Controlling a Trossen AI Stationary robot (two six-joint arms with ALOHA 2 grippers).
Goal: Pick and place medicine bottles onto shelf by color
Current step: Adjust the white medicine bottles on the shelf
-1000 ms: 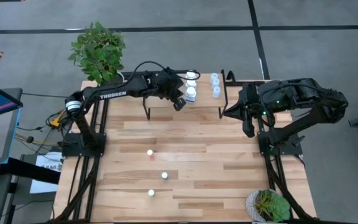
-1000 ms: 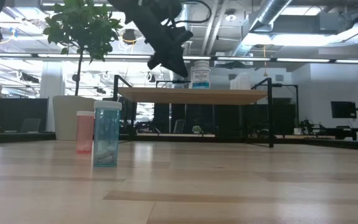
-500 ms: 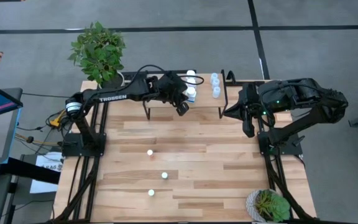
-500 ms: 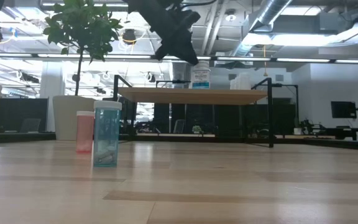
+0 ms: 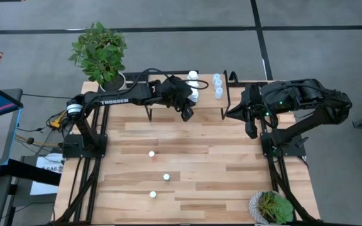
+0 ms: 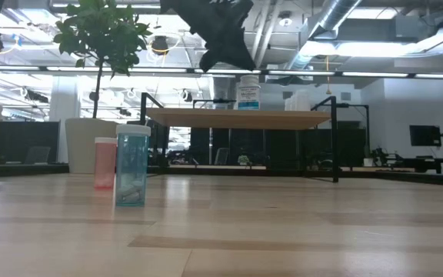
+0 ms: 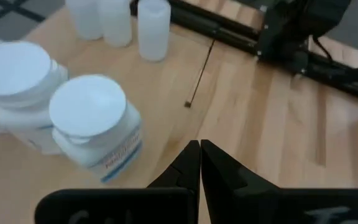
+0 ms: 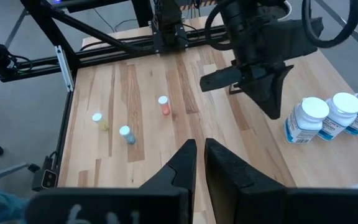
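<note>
The shelf (image 5: 168, 107) stands at the table's far edge on thin black legs. On it stand white medicine bottles (image 7: 95, 121) (image 7: 17, 81) and, farther right, pale translucent ones (image 7: 153, 28) (image 5: 218, 92). Three small bottles stand upright on the table: a red one (image 8: 163, 104), a yellow one (image 8: 98, 119) and a blue one (image 8: 126, 134). My left gripper (image 5: 186, 113) hangs shut and empty above the shelf's near edge, just in front of the white bottles. My right gripper (image 8: 199, 146) is held high at the table's right side, slightly open, with nothing in it.
A potted plant (image 5: 99, 50) stands at the far left corner, a smaller one (image 5: 272, 207) at the near right corner. The shelf's black legs (image 6: 334, 138) rise from the table. Bare planks (image 5: 219, 169) lie between the small bottles and the right arm's base.
My left gripper has swung from left of the white bottles toward the table's right and near edges and has risen a little, staying shut. The bottles stand where they were.
</note>
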